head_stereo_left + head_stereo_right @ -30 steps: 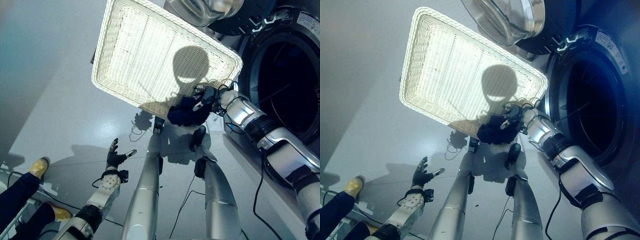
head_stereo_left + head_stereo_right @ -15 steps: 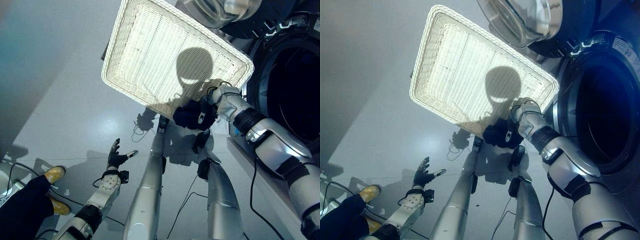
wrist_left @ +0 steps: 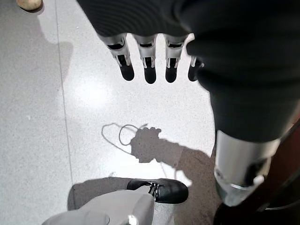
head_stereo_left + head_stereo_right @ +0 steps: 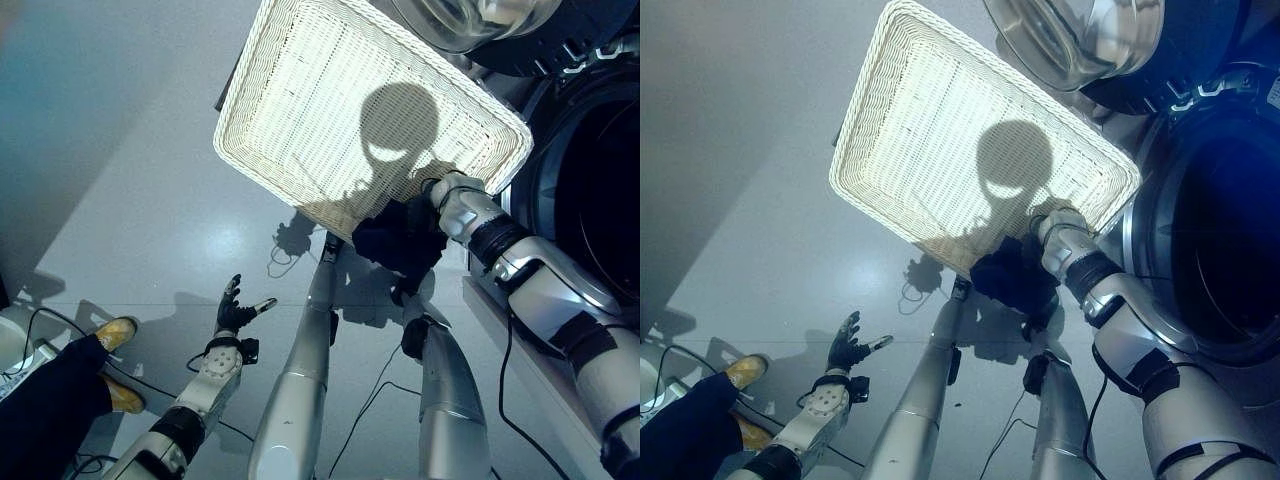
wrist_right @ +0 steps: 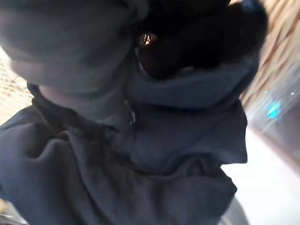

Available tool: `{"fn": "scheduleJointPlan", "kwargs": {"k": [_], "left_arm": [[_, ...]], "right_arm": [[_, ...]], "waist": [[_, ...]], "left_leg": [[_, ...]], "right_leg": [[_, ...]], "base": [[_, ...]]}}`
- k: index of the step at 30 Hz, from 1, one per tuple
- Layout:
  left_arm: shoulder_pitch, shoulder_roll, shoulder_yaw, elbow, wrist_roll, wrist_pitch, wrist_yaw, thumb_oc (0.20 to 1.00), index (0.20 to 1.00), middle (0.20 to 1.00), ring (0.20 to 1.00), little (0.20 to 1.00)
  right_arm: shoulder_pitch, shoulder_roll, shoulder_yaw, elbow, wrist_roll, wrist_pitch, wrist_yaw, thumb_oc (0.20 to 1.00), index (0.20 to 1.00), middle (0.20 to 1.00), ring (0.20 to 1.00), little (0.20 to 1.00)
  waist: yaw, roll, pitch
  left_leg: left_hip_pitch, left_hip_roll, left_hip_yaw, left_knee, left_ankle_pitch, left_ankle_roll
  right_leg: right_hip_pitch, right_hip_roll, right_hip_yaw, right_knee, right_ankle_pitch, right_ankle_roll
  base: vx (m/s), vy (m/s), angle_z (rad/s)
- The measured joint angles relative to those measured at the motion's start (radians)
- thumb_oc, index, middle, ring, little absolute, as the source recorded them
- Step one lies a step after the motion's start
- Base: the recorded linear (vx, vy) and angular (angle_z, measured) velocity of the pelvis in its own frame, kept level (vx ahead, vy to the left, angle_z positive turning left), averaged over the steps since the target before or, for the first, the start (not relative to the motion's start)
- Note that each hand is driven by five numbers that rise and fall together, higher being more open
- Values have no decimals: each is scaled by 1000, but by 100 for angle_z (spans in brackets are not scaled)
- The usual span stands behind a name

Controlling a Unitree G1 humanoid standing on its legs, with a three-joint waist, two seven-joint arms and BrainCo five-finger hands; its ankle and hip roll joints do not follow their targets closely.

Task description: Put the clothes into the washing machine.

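A dark navy garment [image 4: 400, 235] [image 5: 140, 178] hangs bunched from my right hand [image 4: 450, 197], which is shut on it. The hand is just past the near right corner of the white wicker basket [image 4: 235, 110], beside the washing machine's dark round opening [image 4: 600, 190]. Cloth folds over most of that hand's fingers. My left hand [image 4: 235, 312] is low on the left above the grey floor, open, its fingers [image 3: 147, 65] straight and holding nothing.
The machine's glass door [image 4: 470, 15] stands swung open above the basket's far right corner. A person's leg in dark trousers with a yellow shoe [image 4: 115, 333] is at the lower left on the floor, near my left arm.
The camera has shifted, sliding the whole scene. The garment now hangs lower and looser from my right hand by the basket's corner. The person's yellow shoe has stepped. My left hand is unchanged.
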Motion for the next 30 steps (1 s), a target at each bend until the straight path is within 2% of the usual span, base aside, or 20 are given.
{"fn": "scheduleJointPlan", "kwargs": {"k": [4,9,14,16,18,25,30], "left_arm": [[-10,9,6,6,-1,2,-2,1000,1000,1000,1000,1000],[-10,14,9,21,-2,7,-4,1000,1000,1000,1000,1000],[-4,11,11,58,-2,12,-4,1000,1000,1000,1000,1000],[-3,2,17,75,-2,-2,-4,1000,1000,1000,1000,1000],[6,-6,27,82,-2,-16,-2,1000,1000,1000,1000,1000],[17,-31,26,76,0,-23,22,1000,1000,1000,1000,1000],[20,-46,26,75,0,-20,48,1000,1000,1000,1000,1000]], "right_arm": [[47,-17,-66,40,222,-36,-74,200,200,200,200,200],[168,-24,-165,9,574,-94,-77,200,200,200,200,200],[280,15,-287,-57,899,-102,-80,200,200,200,200,200],[329,31,-338,-103,1097,-109,-84,200,200,200,200,200],[396,58,-393,-181,1286,-131,-74,200,200,200,200,200],[498,149,-442,-343,1605,-208,-56,200,200,200,200,200],[542,165,-479,-415,1784,-270,-128,200,200,200,200,200]], "waist": [[-3,0,0],[-4,1,0],[-9,7,3],[-16,13,7],[-43,24,12],[-103,25,13],[-131,30,15]], "left_leg": [[26,-2,-7,11,-3,-3],[47,-1,-1,26,-14,-17],[79,3,26,35,-17,-20],[90,3,39,44,-19,-21],[106,2,41,51,-21,-20],[137,4,105,70,-43,-4],[155,5,159,72,-53,11]], "right_leg": [[26,0,0,15,-8,-4],[35,-1,6,50,-18,-11],[41,1,34,75,-22,-24],[46,4,49,75,-19,-28],[64,4,51,75,-18,-27],[77,16,109,66,4,-19],[86,24,161,32,31,-4]], "base": [[-6,-70,4],[-5,-36,-3],[-18,48,-12],[-17,79,-14],[-33,68,-5],[-25,71,-20],[-18,90,-24]]}}
